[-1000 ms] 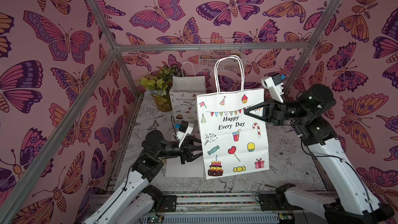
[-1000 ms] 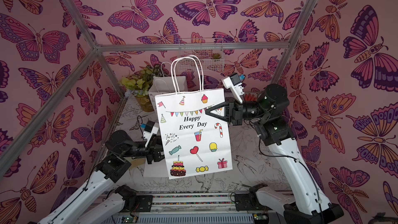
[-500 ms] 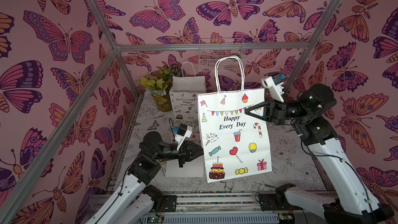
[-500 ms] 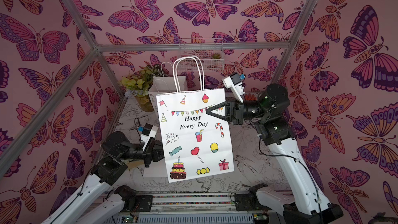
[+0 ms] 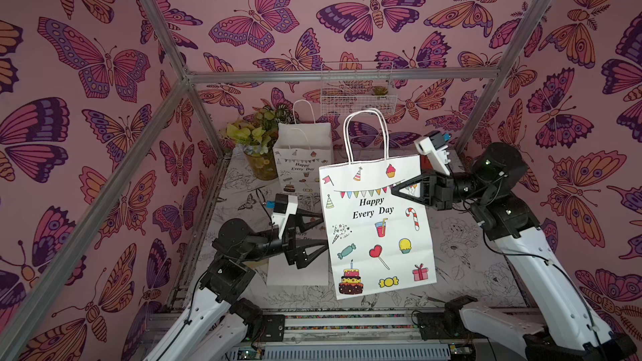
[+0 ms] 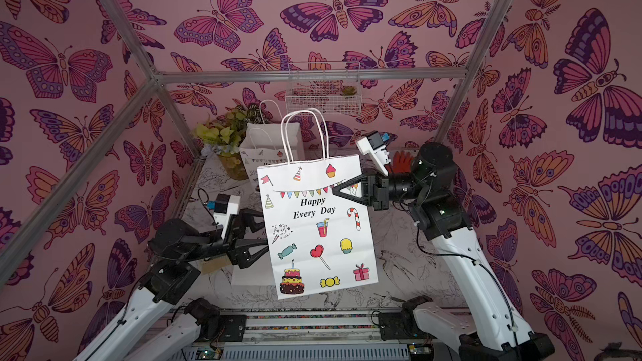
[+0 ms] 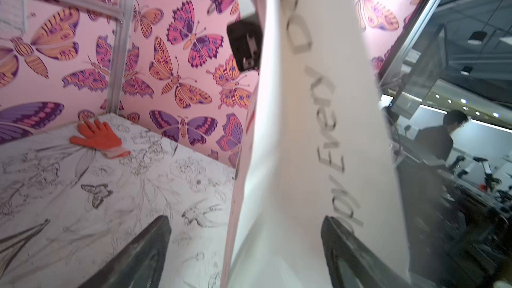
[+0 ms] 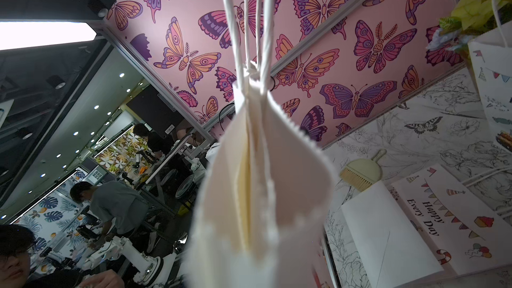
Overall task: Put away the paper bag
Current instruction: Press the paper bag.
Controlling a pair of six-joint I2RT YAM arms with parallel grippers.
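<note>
While suspended clear of the worktop (image 5: pixel 469 255), item 1, the paper bag (image 5: pixel 378 230) printed "Happy Every Day", hangs upright with its long axis vertical and its 2 cord handles uppermost. Holder: right gripper (image 5: pixel 396 189), clenched on the bag's upper edge on that arm's side. Left gripper (image 5: pixel 324 230): released, jaws spread wide, level with the bag's mid-height at the opposite edge. In the left wrist view that edge runs between the 2 jaws, with neither visibly touching it. Item 2: standing bag (image 5: pixel 302 154) of the same print, at the rear beside the potted plant (image 5: pixel 257 140). Item 3: flat bag (image 5: pixel 297 272), lying on the worktop below the left gripper. Assessment: the bag lies straight ahead of the left gripper, so closing there would likely pinch its free side. Which storage spot is intended cannot be told.
</note>
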